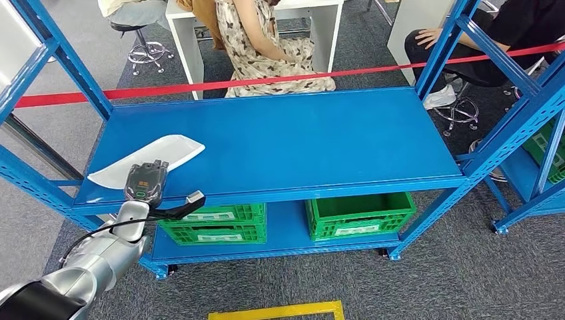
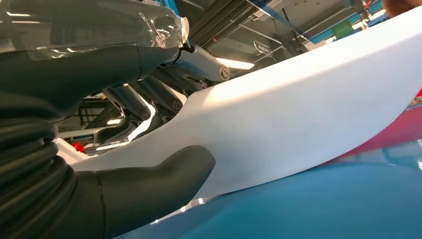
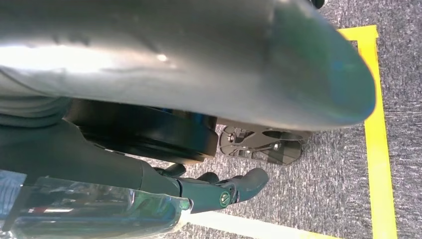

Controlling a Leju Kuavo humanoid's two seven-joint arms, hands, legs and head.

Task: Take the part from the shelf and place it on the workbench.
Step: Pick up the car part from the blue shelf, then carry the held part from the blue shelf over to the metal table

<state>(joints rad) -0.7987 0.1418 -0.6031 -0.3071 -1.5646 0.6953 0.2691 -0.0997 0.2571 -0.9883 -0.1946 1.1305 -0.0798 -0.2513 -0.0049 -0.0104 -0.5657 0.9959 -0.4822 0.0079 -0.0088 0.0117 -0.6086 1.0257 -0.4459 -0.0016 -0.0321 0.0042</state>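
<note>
The part is a long, flat white piece [image 1: 154, 156] lying at the left end of the blue shelf board [image 1: 300, 140], close to its front edge. My left hand [image 1: 145, 181] reaches over that edge and covers the part's near end. In the left wrist view the thick thumb [image 2: 149, 199] presses one face of the white part [image 2: 298, 114], while the darker fingers [image 2: 149, 99] lie along its other side. The part is held between them, just above the blue surface. My right hand [image 3: 219, 191] hangs over the grey carpet with loose fingers and holds nothing.
Three green crates [image 1: 360, 213] [image 1: 213, 223] stand on the lower shelf. Blue uprights [image 1: 446, 47] frame the rack, and a red tape [image 1: 266, 80] runs behind it. Several people sit beyond the tape near a white desk. A yellow floor line [image 1: 276, 311] marks the carpet by my feet.
</note>
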